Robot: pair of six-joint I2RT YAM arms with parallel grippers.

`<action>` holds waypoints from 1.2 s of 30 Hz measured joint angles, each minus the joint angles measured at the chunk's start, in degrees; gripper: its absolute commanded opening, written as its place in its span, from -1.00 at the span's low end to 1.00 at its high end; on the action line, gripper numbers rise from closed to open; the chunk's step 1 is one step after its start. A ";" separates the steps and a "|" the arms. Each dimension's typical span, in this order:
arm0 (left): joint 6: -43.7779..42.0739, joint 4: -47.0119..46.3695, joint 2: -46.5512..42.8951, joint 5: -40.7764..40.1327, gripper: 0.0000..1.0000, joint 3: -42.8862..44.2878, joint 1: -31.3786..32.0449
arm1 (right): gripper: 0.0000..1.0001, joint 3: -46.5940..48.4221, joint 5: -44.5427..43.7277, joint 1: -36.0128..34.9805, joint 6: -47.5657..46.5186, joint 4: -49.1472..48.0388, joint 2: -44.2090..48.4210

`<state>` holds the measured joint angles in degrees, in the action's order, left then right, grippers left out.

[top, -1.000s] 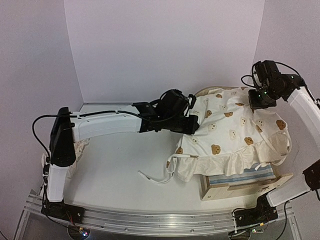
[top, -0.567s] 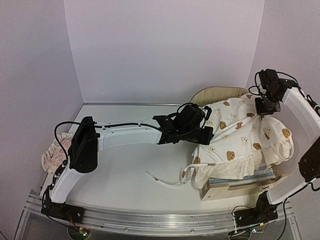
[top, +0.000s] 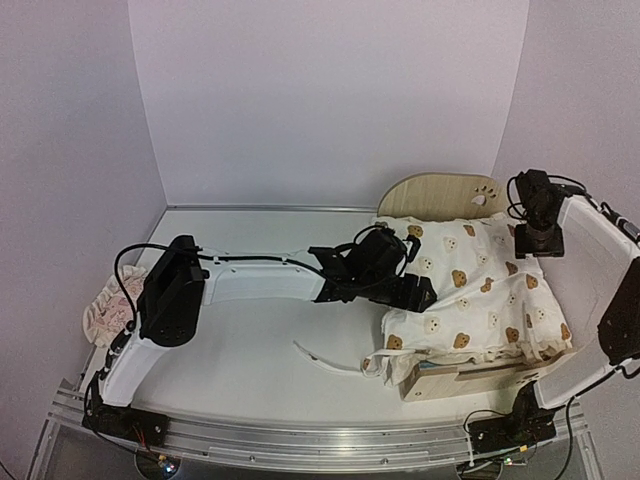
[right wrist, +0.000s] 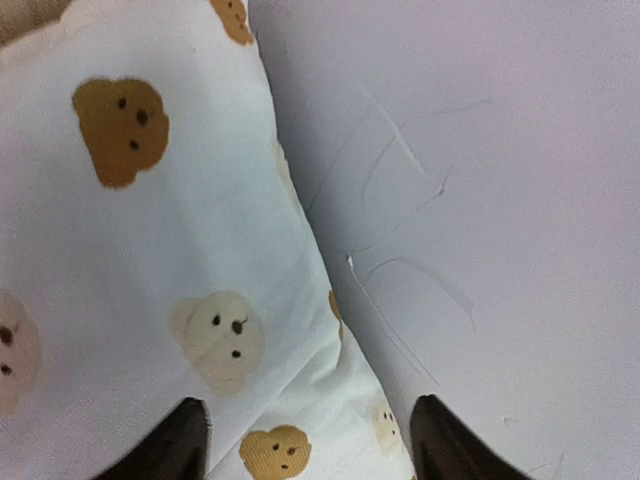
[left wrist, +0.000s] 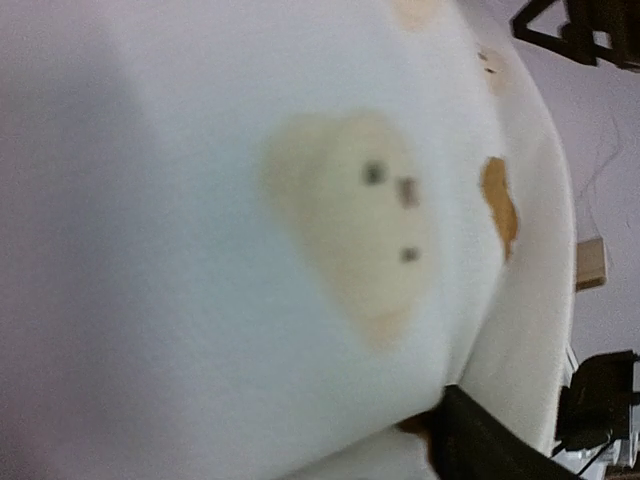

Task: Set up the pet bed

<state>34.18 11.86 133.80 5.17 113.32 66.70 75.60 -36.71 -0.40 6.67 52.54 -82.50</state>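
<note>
Black fingertips (right wrist: 190, 445) of the right tool (right wrist: 315, 445) stand wide apart above the far right edge of the quilt (top: 470, 290), with nothing clamped between them. Of the left tool (top: 418, 293) the wrist view shows one dark finger over blurred cloth, and it has let go. It sits low on the quilt's left side.

The quilt lies spread over the pet bed (top: 435, 195), which stands at the right of the worktop (top: 250, 340). Its rounded headboard rises bare at the far end and the footboard (top: 470, 378) peeks out at the near end.

If the left tool were still pinching cloth, lifting away would likely drag the quilt off to the left and undo the spread. The quilt is bunched at the near left corner, and a long tie (top: 325, 358) trails onto the worktop just below the left arm. A sweep of that arm could snag it and pull the cover askew. The right fingertips hang close to the hem and could catch it if they dip. The pillow (top: 105, 310) lies well apart at the worktop's left edge, so fetching it means a long reach.

No brand, label or readable writing shows, only a paw print (top: 487, 197) on the headboard and bear faces on the quilt.
</note>
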 measured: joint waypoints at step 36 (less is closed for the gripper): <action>2.05 -21.34 4.78 22.37 0.99 -8.33 -8.02 | 0.97 -2.62 21.33 0.00 6.71 0.71 5.49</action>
<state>36.24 -9.47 138.58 27.54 104.99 58.68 72.98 -15.38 -0.40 13.38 53.25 -77.01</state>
